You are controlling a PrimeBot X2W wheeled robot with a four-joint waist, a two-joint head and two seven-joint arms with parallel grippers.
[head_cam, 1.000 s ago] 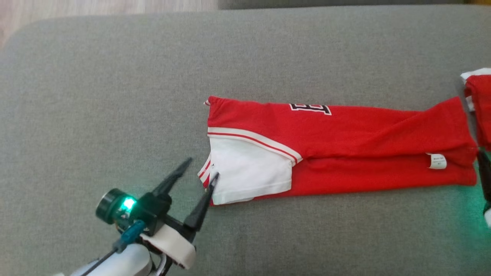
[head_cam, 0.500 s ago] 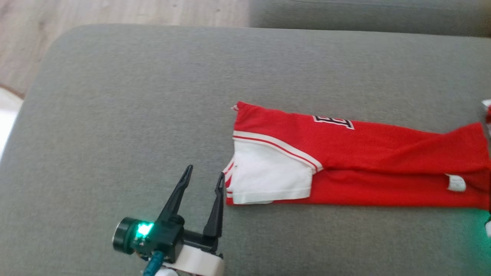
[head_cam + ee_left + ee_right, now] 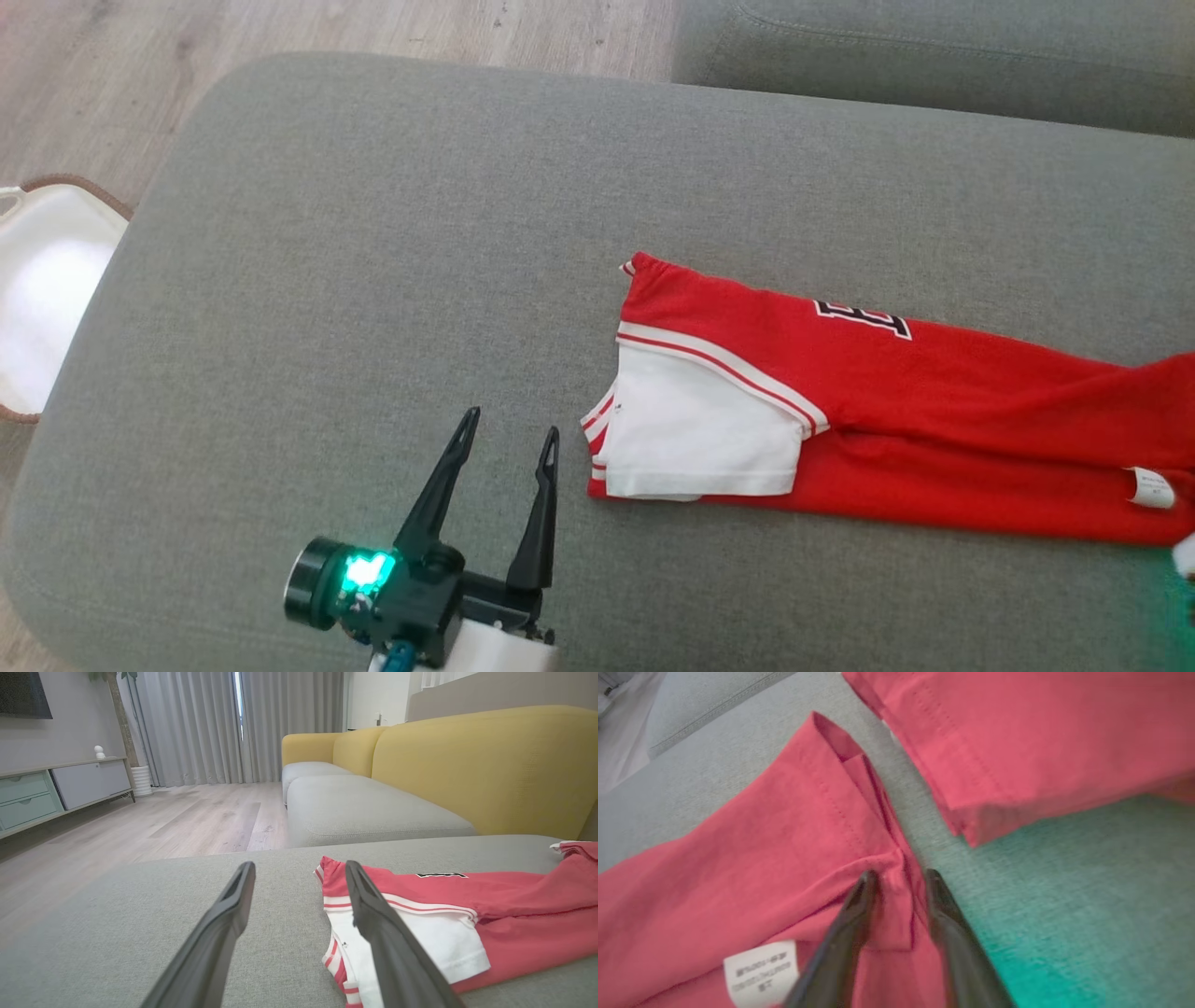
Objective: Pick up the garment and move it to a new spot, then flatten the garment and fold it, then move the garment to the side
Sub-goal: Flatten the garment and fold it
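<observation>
Presently, one red jersey (image 3: pixel 840 411) with one white sleeve lies folded lengthwise on the grey cushion (image 3: pixel 373 233), toward its right side. One second red garment (image 3: pixel 1017 742) lies just beyond the jersey's hem, apart from it. One white care label (image 3: pixel 761 970) shows near that hem.

Two grippers are noted. The left gripper (image 3: pixel 512 423) hovers just beside the sleeve, its jaws spread and empty. The right gripper (image 3: pixel 901 875) has its two fingers astride a puckered ridge of the hem. They are closing but do not clamp it yet.
</observation>
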